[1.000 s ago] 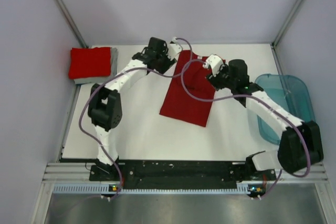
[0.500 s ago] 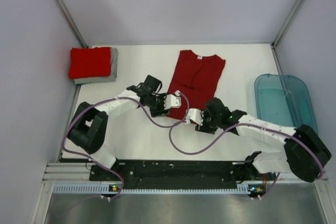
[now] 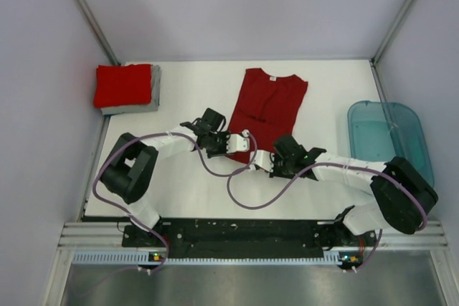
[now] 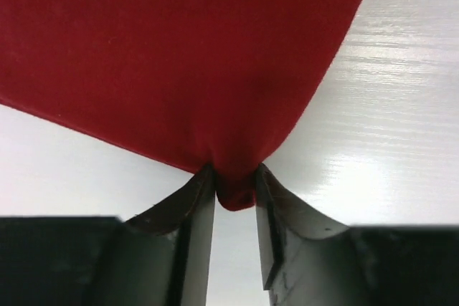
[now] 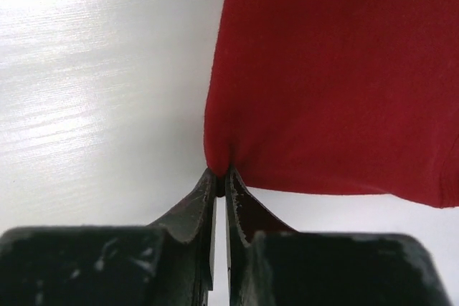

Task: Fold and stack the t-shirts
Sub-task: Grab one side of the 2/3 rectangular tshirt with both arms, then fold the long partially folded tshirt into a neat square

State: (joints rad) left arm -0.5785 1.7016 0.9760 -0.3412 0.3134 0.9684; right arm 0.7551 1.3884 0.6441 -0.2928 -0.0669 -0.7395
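A dark red t-shirt (image 3: 269,105) lies flat in the middle of the table as a long strip, collar at the far end. My left gripper (image 3: 240,141) is at its near left corner. In the left wrist view, the gripper (image 4: 235,177) has a bunched tip of the shirt (image 4: 179,55) pinched between its fingers. My right gripper (image 3: 267,159) is at the near right corner. In the right wrist view, that gripper (image 5: 221,175) is shut tight on the hem corner of the shirt (image 5: 337,77). A folded brighter red t-shirt (image 3: 122,85) rests on a folded grey one (image 3: 155,91) at the far left.
A translucent teal tub (image 3: 387,141) stands at the table's right edge. The white table (image 3: 193,184) is walled in by pale panels at the back and sides. Purple cables loop from both arms over the near part of the table.
Both arms came from the shirt's far end to its near hem. The shirt, skewed a second ago, still lies skewed. Both grippers have narrowed onto the near corners, the right one the most.
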